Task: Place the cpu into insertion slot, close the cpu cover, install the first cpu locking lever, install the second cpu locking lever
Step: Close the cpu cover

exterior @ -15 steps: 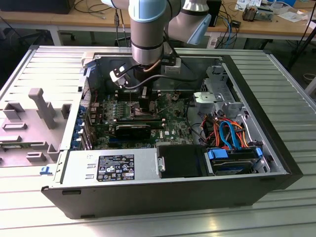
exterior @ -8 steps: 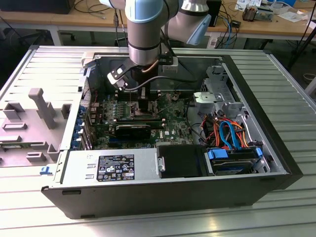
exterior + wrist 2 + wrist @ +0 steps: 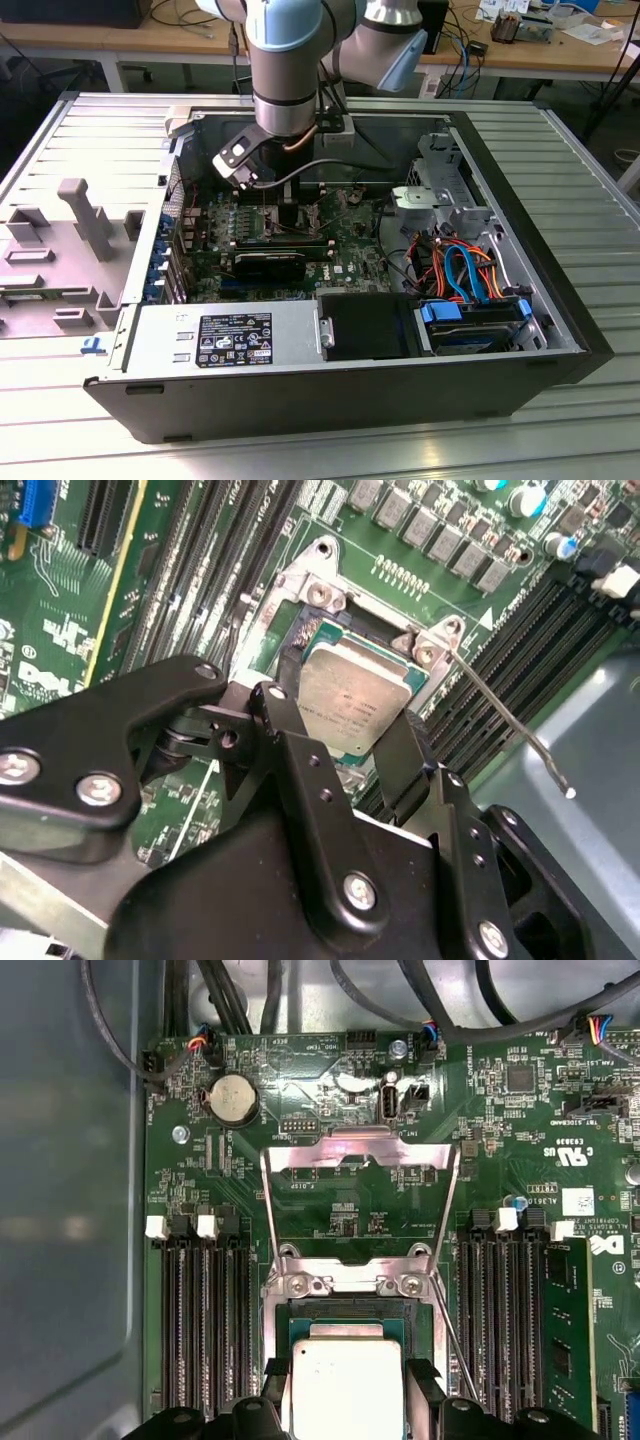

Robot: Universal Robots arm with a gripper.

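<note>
Cpu [image 3: 355,685] sits between the two black fingers [image 3: 285,740] of your tool [image 3: 340,730], directly over the insertion slot [image 3: 300,640]. In both wrist views a finger lies against each of two opposite edges of its dull metal top, so read the tool as clamped on the chip. You cannot tell whether the chip is fully seated in the dark frame or a shade above it. In the exterior view this spot lies in the upper half of the frame, a little toward the exterior view's left of centre. There the arm [image 3: 285,80] reaches down into the open computer case [image 3: 330,400] lying on the ribbed worktop [image 3: 590,200].

The cpu cover [image 3: 360,1147] stands swung open beyond the slot. A thin locking lever [image 3: 510,725] sticks out free beside the slot, unlatched.

Treat the chip as light, stiff and thin, but delicate. Expect the smooth lid to be slippery and the socket contacts beneath it to bend easily. Hold it by the side edges only, as now, level and with a modest squeeze. Avoid touching the underside or dragging it across the frame.
</note>
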